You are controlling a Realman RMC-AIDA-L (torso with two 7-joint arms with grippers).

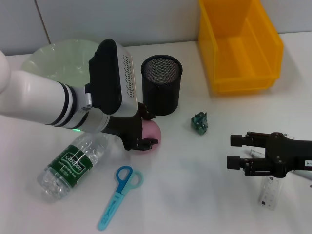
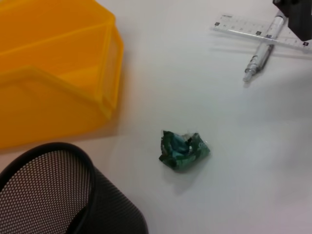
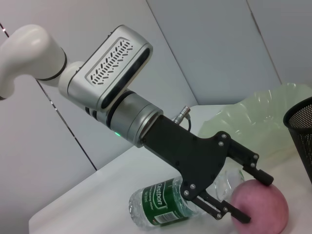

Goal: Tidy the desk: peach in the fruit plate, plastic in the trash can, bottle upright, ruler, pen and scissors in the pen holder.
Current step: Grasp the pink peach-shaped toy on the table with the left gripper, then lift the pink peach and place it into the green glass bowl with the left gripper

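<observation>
The left gripper [image 1: 145, 140] is down at the peach [image 1: 152, 132], with its 2 fingers [image 3: 234, 213] spread around it. One finger sits over the top of the peach and one sits low at its side. The fingers look close to the skin, but I cannot tell if they press it yet.

What could go wrong? The peach is round and smooth, so I think it could roll away if only 1 finger pushes it first. It could also pop out if the squeeze lands too near the edge. The bottle [image 1: 73, 163] lies on its side just beside the peach, close to the arm, so the arm could bump it and make it roll. The pen holder [image 1: 162, 84] stands just behind the peach, so a fast lift could knock it. The fruit plate [image 1: 53, 61] is behind the peach too, past the arm, so the trip looks short.

The peach is pink, plump and looks a bit soft. It sits on the white surface [image 1: 195, 195].

The scissors [image 1: 119, 195] lie in front of the peach. The plastic [image 1: 200, 122] is a green crumpled lump off to the side of the peach, toward the right gripper [image 1: 236, 151]. That gripper hangs wide open, well apart from the peach, over the ruler [image 1: 269, 193] and pen [image 2: 258, 56].
</observation>
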